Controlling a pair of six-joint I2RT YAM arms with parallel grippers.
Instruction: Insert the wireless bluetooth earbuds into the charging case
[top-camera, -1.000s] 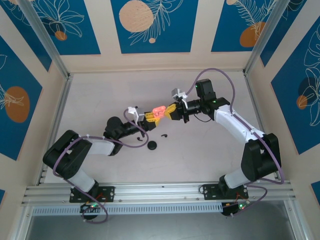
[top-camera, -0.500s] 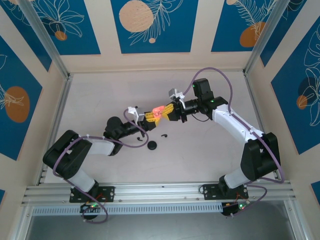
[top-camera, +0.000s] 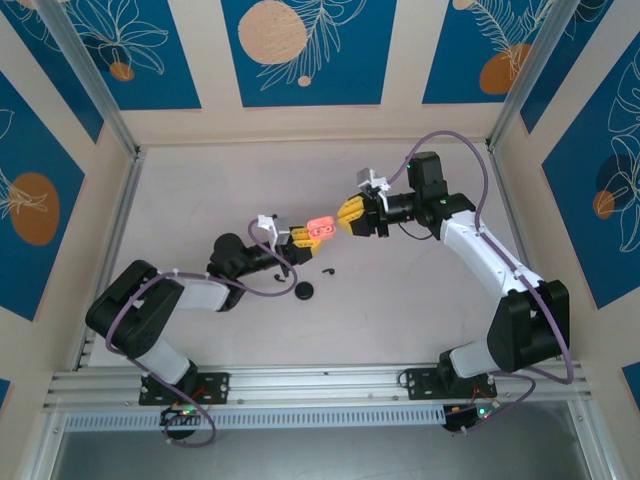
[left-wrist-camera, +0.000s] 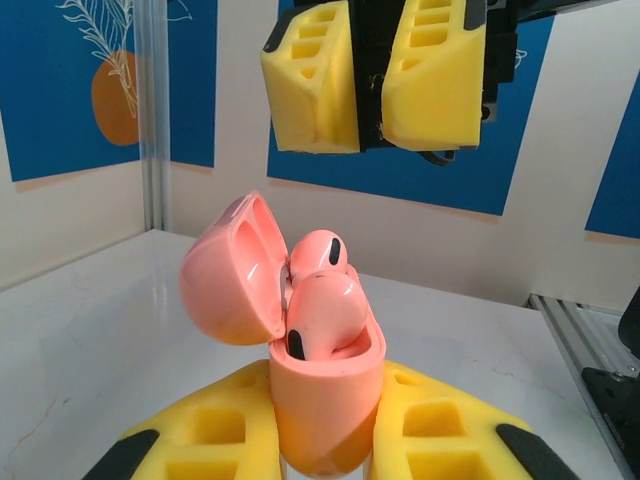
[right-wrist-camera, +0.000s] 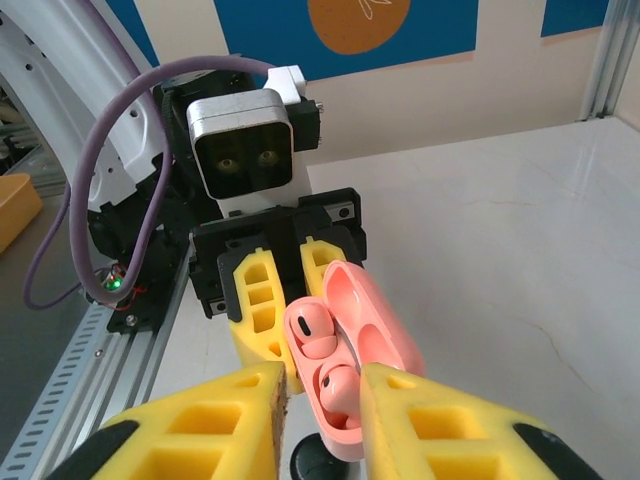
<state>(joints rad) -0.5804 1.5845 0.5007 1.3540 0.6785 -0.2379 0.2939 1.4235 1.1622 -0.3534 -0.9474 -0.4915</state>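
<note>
The pink charging case (left-wrist-camera: 325, 400) stands upright with its lid (left-wrist-camera: 228, 270) swung open, and my left gripper (left-wrist-camera: 325, 445) is shut on its lower body. Two pale pink earbuds (left-wrist-camera: 322, 312) (left-wrist-camera: 320, 255) sit in its wells, the same two earbuds (right-wrist-camera: 310, 335) (right-wrist-camera: 338, 388) showing in the right wrist view. My right gripper (top-camera: 347, 215) hovers just right of the case (top-camera: 320, 227), slightly open, with nothing between its yellow fingers (right-wrist-camera: 235, 425). A tiny black earbud (top-camera: 328, 270) lies on the table below the case.
A round black object (top-camera: 305, 290) lies on the table in front of the left gripper (top-camera: 310, 232). A small dark piece (top-camera: 281, 283) sits beside the left arm's cable. Walls and aluminium posts bound the pale table (top-camera: 400, 310).
My right gripper has pulled back to the right, away from the case, and its fingers have parted a little. The left gripper and the case have stayed in place.
</note>
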